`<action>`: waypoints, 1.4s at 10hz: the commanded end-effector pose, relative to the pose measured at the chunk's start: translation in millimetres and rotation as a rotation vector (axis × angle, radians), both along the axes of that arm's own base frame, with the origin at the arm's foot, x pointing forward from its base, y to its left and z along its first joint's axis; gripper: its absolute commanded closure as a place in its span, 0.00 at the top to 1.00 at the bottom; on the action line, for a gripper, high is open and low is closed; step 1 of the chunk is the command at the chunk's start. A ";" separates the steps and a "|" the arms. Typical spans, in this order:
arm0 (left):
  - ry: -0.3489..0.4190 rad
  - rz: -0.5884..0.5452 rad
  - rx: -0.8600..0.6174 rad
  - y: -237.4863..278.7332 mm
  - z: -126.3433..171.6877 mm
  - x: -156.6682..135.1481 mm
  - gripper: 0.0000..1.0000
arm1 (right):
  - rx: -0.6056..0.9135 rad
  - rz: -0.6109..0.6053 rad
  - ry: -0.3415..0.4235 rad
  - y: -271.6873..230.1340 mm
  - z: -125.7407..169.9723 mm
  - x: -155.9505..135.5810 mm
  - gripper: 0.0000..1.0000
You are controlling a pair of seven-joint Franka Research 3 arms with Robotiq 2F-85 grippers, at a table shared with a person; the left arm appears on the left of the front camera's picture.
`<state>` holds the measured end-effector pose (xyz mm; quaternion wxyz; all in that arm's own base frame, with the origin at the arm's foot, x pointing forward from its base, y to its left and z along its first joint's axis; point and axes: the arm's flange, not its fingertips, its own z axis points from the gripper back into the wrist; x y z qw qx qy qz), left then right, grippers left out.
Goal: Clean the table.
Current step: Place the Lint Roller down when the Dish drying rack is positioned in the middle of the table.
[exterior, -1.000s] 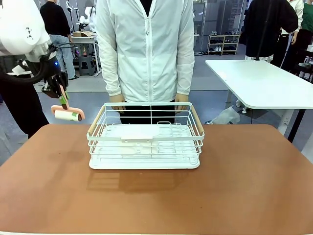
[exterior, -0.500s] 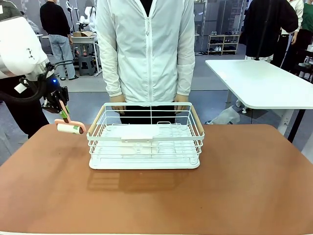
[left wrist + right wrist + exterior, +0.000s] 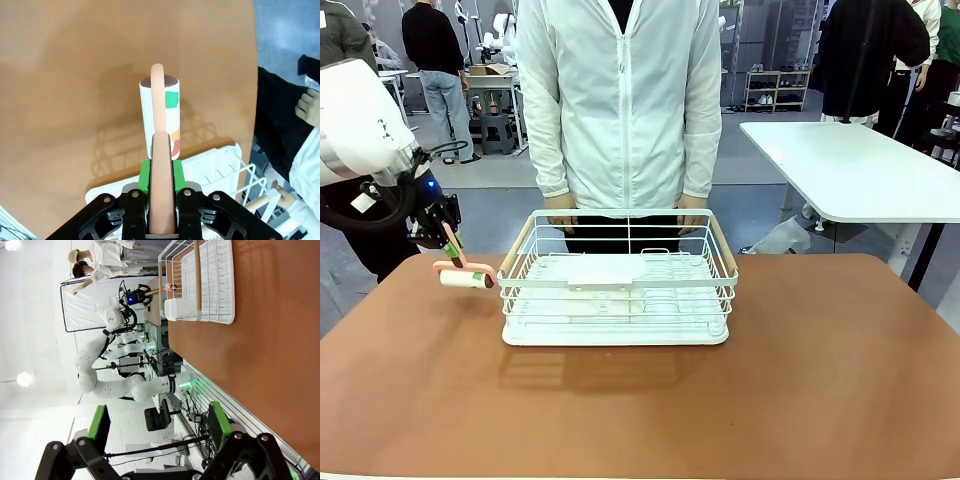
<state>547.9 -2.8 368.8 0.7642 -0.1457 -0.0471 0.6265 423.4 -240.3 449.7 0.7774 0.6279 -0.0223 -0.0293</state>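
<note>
While the left gripper (image 3: pixel 448 238) clamps a lint roller (image 3: pixel 466 278) by its handle, it has lowered toward the tabletop (image 3: pixel 410 360) beneath, nearly ready to set the roller down.

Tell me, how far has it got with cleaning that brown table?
Nearly finished, by the look of it. The left gripper still has the lint roller clamped by its pink handle, held low beside the white wire rack. Whether it touches the table is unclear. The right gripper hangs open. Only setting the roller down remains.
</note>
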 end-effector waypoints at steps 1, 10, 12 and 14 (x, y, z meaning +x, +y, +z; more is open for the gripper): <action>-0.018 0.024 0.016 1.1 -12.8 -7.1 0.21 | -0.001 0.000 -0.004 0.8 2.2 -1.2 1.00; 0.008 0.015 0.040 1.1 -10.2 -14.0 0.59 | -0.001 0.000 -0.004 0.8 2.2 -1.2 1.00; 0.035 0.023 0.088 1.9 1.3 -23.6 0.78 | -0.001 0.000 -0.004 0.8 2.2 -1.2 1.00; 0.070 0.035 0.131 0.6 13.2 -34.8 0.84 | -0.001 0.000 -0.004 0.8 2.2 -1.2 1.00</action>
